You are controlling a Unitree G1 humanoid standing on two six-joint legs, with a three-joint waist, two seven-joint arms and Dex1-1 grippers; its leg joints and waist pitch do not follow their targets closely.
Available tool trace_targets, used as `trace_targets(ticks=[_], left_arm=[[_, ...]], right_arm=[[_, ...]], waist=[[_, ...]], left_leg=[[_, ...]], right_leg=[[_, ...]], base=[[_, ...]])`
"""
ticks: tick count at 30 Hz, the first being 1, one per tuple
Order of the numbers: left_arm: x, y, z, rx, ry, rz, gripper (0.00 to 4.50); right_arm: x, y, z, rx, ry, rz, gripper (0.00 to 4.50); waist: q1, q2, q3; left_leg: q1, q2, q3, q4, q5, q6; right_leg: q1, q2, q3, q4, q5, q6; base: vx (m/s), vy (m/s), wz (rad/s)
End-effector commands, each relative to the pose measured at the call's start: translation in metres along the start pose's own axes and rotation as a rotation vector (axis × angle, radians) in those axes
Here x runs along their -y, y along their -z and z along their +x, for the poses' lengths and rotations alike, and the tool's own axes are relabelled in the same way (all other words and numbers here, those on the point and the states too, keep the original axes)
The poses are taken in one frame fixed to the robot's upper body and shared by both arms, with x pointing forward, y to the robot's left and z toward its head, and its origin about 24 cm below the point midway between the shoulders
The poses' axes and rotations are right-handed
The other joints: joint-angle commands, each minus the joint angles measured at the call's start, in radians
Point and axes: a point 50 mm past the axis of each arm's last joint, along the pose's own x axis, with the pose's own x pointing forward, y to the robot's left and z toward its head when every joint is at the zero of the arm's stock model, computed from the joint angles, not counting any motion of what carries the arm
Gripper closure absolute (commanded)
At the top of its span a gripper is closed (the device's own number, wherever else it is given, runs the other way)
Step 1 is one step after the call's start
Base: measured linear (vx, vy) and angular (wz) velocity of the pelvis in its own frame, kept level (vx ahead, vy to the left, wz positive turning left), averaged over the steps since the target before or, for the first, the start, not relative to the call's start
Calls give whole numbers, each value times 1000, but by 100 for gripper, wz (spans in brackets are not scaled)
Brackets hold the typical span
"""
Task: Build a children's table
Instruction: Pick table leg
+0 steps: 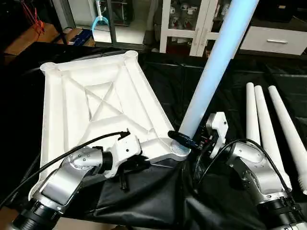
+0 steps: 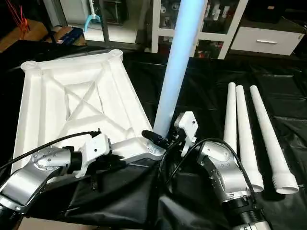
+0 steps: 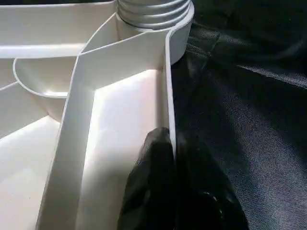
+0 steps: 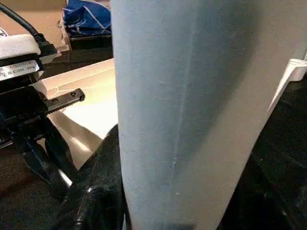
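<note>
Black sheet point(image 1: 158, 86), glossy and wrinkled, covers the whole work surface. On it, towards the robot's left, lies the tabletop point(image 1: 72, 110): white moulded plastic, rectangular, underside up, w/ raised ribs crossing in an X and a round ribbed socket at each corner. One leg point(image 1: 211, 67), a long smooth white tube w/ a slight taper, stands tilted w/ its foot at the near right corner socket point(image 1: 178, 148); whether it's seated right in, can't tell. Three more legs point(image 1: 268, 129), same tapered white tubes, lie side by side on the sheet at the robot's right, well apart from the tabletop, wide ends towards the robot, one showing a ridged open end. Both forearms are silver metal w/ black cables looping over them. Right gripper point(image 1: 188, 140): black fingers clamped around the standing leg just above the socket, one finger point(image 1: 180, 137) showing in front of the tube; in the right wrist view the tube is flat matte w/ a faint seam line. Left gripper point(image 3: 168, 163): fingers pinched together on the thin upright rim wall of the tabletop's near edge, one matte black fingertip point(image 3: 153, 163) inside the wall, other outside, close to that corner socket.
</note>
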Motion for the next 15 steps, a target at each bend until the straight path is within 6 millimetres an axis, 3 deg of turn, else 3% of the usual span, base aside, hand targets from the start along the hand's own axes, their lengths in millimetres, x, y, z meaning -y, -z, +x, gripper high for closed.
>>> trace_targets(ticks=[1,15], left_arm=[[6,12,3,-26,48,-40,449],[6,12,3,-29,38,-43,449]], right_arm=[[1,69,-42,-311,169,207,263],[6,64,-36,-271,220,149,263]], waist=[[-8,4,6],[-9,5,11]], left_leg=[[32,120,-79,-98,-524,-77],[32,120,-84,-101,-560,-82]], right_leg=[[-42,-84,62,-102,-438,-114],[-49,-86,63,-108,-504,-94]], base=[[0,0,0],[0,0,0]])
